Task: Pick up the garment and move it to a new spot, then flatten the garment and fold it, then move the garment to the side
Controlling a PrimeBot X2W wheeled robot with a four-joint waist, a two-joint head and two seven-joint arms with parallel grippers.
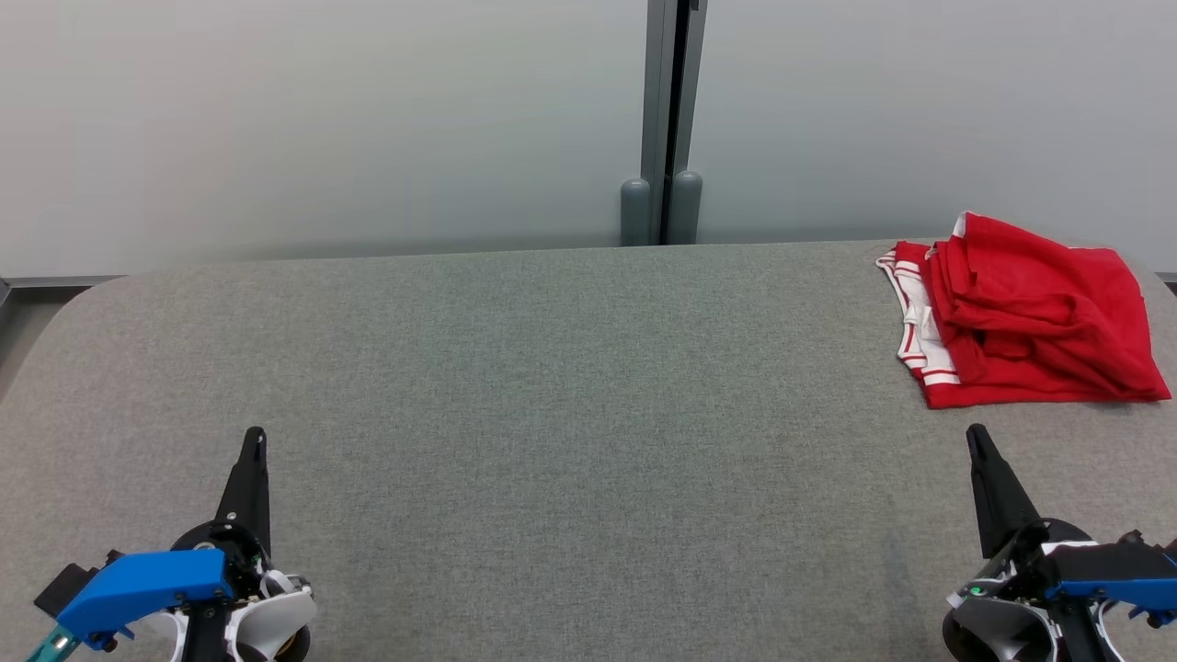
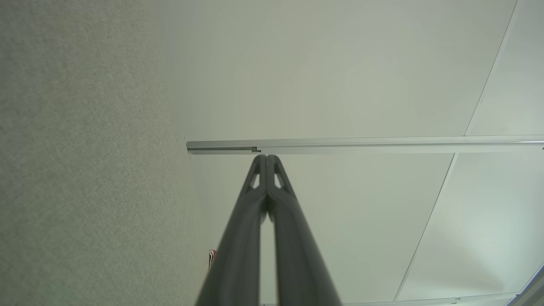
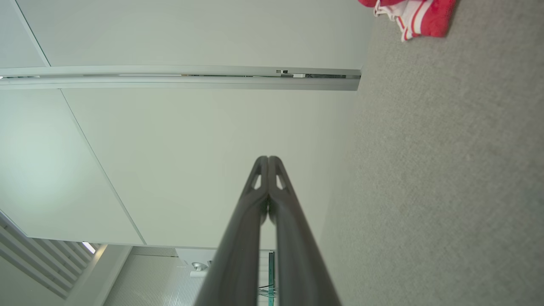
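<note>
1. I am reading the left gripper (image 1: 255, 443) as clenched. In the left wrist view its fingertips (image 2: 261, 164) are pressing together with nothing between them.
2. The right gripper (image 1: 977, 441) is clamped closed in the same way. Its fingertips (image 3: 262, 164) are meeting and gripping nothing.
3. Both grippers are held well above the near edge of the grey table (image 1: 552, 386), left one at the near left, right one at the near right. Their fingers are pointing away from the robot toward the pale wall (image 1: 322, 119). Neither is touching the cloth surface.
4. Behind each pair of fingers, a blue wrist housing (image 1: 147, 584) is showing at the bottom of the head view.
5. The garment (image 1: 1030, 313), red with white-striped trim, is lying in a loosely folded heap at the table's far right. It is lying beyond the right gripper and apart from it.
</note>
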